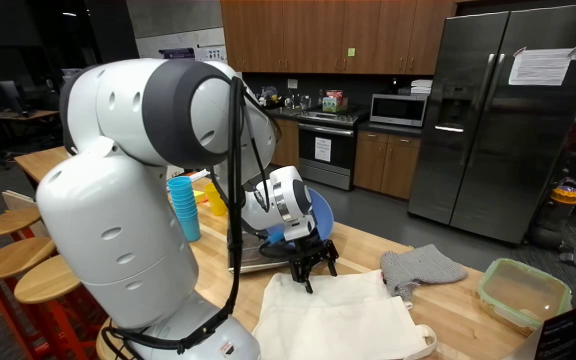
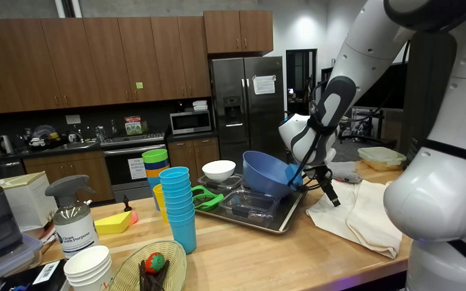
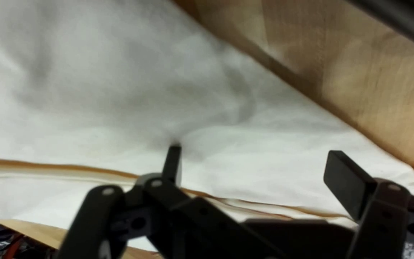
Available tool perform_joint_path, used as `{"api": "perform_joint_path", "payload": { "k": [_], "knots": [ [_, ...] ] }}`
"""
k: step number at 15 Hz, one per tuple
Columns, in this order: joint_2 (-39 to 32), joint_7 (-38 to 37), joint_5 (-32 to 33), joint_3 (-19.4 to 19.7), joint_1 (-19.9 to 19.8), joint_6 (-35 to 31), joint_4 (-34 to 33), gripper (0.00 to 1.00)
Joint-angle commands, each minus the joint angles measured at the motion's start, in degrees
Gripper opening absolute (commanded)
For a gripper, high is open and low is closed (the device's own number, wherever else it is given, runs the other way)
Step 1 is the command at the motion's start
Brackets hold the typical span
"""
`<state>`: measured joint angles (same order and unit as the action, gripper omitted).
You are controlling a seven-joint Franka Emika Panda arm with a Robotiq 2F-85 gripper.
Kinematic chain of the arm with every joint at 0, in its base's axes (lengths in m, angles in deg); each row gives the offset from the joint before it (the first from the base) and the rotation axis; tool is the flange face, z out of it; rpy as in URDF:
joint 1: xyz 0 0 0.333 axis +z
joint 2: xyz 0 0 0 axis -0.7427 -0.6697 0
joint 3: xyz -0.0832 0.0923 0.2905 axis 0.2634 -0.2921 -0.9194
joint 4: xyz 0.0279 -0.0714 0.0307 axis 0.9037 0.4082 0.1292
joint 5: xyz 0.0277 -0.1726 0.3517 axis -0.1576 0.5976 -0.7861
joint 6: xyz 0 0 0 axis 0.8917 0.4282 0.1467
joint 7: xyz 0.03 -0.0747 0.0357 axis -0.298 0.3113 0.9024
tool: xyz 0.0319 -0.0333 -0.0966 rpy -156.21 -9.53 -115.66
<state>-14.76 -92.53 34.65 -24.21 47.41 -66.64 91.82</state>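
The hand (image 3: 255, 153) is spread wide, gripping nothing, its blunt black fingers (image 3: 347, 180) pointing down at a cream canvas tote bag (image 1: 340, 320) that lies creased and flat on the wood-block worktop (image 2: 237, 264); whether the tips touch the fabric, I can't tell. A grey knitted cloth (image 1: 420, 270) lies rumpled against the bag's edge, and a smooth blue bowl (image 2: 263, 173) sits tilted on a metal baking tray (image 2: 287, 212).

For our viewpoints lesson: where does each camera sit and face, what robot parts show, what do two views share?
An exterior view: by the arm, facing table and fridge; arm and gripper show.
An exterior view: near the basket, facing the cabinets; arm and gripper at right.
Wrist view: on the wrist, facing down at the white cloth; open gripper shows.
Both exterior views share fridge and white cloth.
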Motion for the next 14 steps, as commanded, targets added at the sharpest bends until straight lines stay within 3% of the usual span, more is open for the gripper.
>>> {"api": "perform_joint_path", "payload": {
  "k": [1, 6, 11, 12, 14],
  "knots": [
    [-0.30, 2.23, -6.39, 0.07, 0.65, 3.51, -0.78, 1.00],
    [-0.53, 2.26, -13.65, -0.14, 0.89, 9.42, -2.05, 1.00],
    [-0.39, 2.22, -16.09, -0.11, 0.89, 9.60, -2.45, 1.00],
    [-0.35, 2.31, -16.07, -0.11, 0.89, 9.45, -2.46, 0.75],
    [-0.39, 2.21, -15.92, -0.17, 0.88, 9.68, -2.61, 0.68]
  ]
}}
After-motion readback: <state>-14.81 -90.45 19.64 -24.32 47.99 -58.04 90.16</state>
